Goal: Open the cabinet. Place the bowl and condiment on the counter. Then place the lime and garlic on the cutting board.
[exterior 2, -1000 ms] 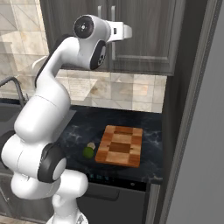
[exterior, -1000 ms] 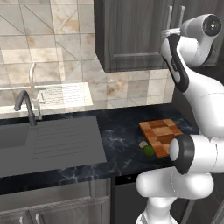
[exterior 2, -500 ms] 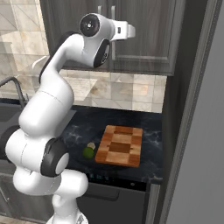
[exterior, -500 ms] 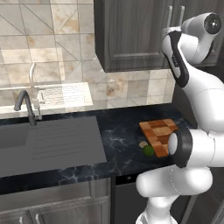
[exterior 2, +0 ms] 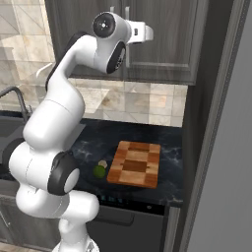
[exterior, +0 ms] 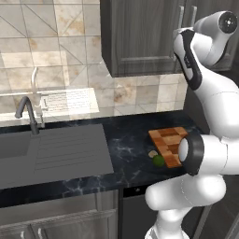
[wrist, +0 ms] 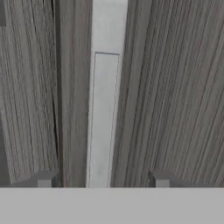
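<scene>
The cabinet (exterior: pixel 140 37) hangs over the counter (exterior: pixel 126 144) with its doors shut, so the bowl and condiment are hidden. My gripper (wrist: pixel 103 180) is pressed up to the cabinet door (wrist: pixel 175 96), open, with one fingertip (wrist: pixel 43 179) on each side of a long silver bar handle (wrist: pixel 105 118) and a gap on both sides. The hand (exterior 2: pixel 141 32) sits high against the cabinet front (exterior 2: pixel 167 39). The cutting board (exterior 2: pixel 135 163) lies bare on the counter. Just off its left edge rest the lime (exterior 2: pixel 100 171) and the garlic (exterior 2: pixel 102 163).
A grey sink with drainboard (exterior: pixel 70 149) and a dark faucet (exterior: pixel 28 114) take up the counter's left part. A tall dark panel (exterior 2: pixel 216 123) stands at the right end. Base cabinets (exterior: pixel 56 219) run below the counter.
The jaws are still wide open around the handle. The wrist has shifted slightly toward the cabinet front. The lime, garlic and board have not moved.
</scene>
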